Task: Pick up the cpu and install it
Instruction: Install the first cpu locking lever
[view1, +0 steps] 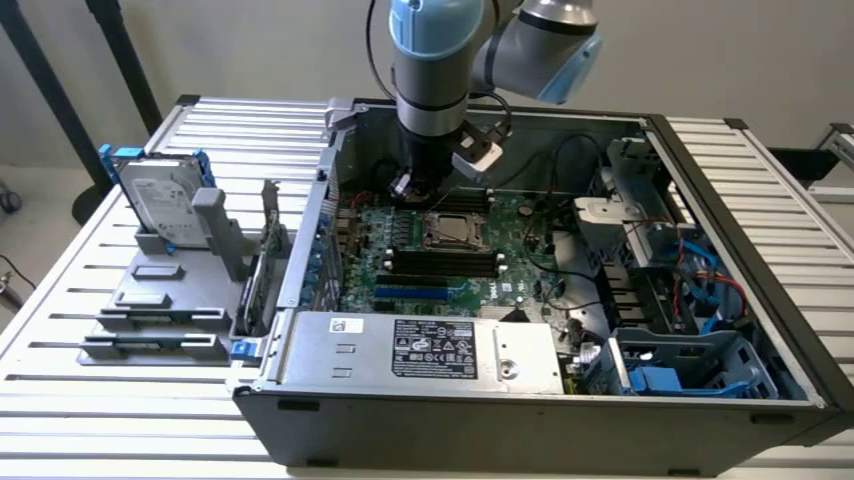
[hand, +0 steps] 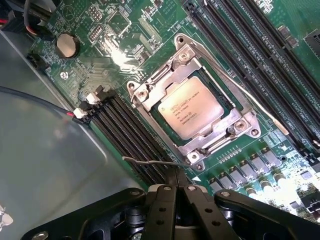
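We see the arm (view1: 430, 70) reaching down into the open case (view1: 534, 430), which lies on the slatted table (view1: 54, 330). The hand (view1: 408, 188) hangs low over the green board (view1: 514, 290), just beside the socket (view1: 458, 228), on its far side as the exterior view has it. Its fingers (hand: 161, 205) are pressed together, tip against tip, and we find nothing pinched between them.

The cpu (hand: 190, 107) sits flat in the socket, its silver top with small print facing up. The metal frame (hand: 142, 95) lies around its edges. The cpu is near the hand but apart from it, and nothing touches it. A thin wire lever (hand: 150, 161) runs just past the fingertips; we cannot tell whether they touch it.

Long black slots (hand: 120, 125) run along one side of the socket, and more of them run along the other side. A round battery (hand: 67, 45) sits on the board further off.

Outside the case, at the exterior view's left, a drive (view1: 163, 205) with a blue bracket stands upright in a grey holder (view1: 160, 300) on the table. A grey power box (view1: 427, 350) with a black label fills the near side of the case.
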